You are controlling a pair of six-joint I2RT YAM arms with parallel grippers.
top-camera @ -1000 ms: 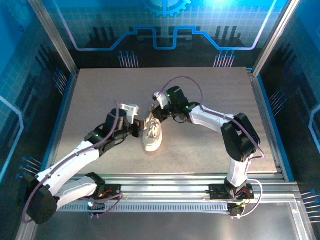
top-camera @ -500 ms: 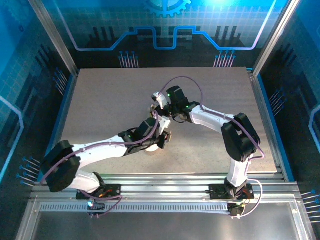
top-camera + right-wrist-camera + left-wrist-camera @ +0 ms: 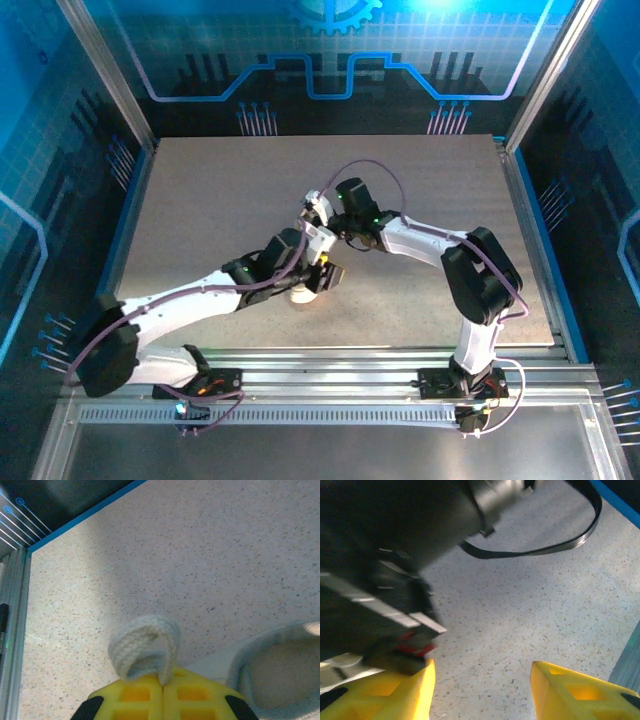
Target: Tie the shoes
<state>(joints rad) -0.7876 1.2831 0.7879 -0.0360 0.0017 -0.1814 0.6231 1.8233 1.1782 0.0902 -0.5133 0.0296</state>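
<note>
Right fingers (image 3: 135, 700) are pressed flat together on a loop of pale flat lace (image 3: 145, 647), which stands up in a small arch from the seam between the yellow pads. Just to their right in the right wrist view lies the sneaker (image 3: 280, 680) — its grey-white collar and the pale hollow of its opening, resting on the speckled table (image 3: 200, 555). Left fingers (image 3: 390, 697) stand well apart, with bare table showing in the gap between them and no lace or shoe in their hold. Above them in the left wrist view hangs a dark housing (image 3: 395, 545), blurred and close, and a black cable (image 3: 545, 550) curves over the table beyond it. In the top view the sneaker (image 3: 303, 293) sits near the middle of the table, mostly covered by the left wrist, with a pale end showing on the near side — the left fingers hover just right of that end, while the right fingers sit just past the shoe's far end, close against the left wrist.
</note>
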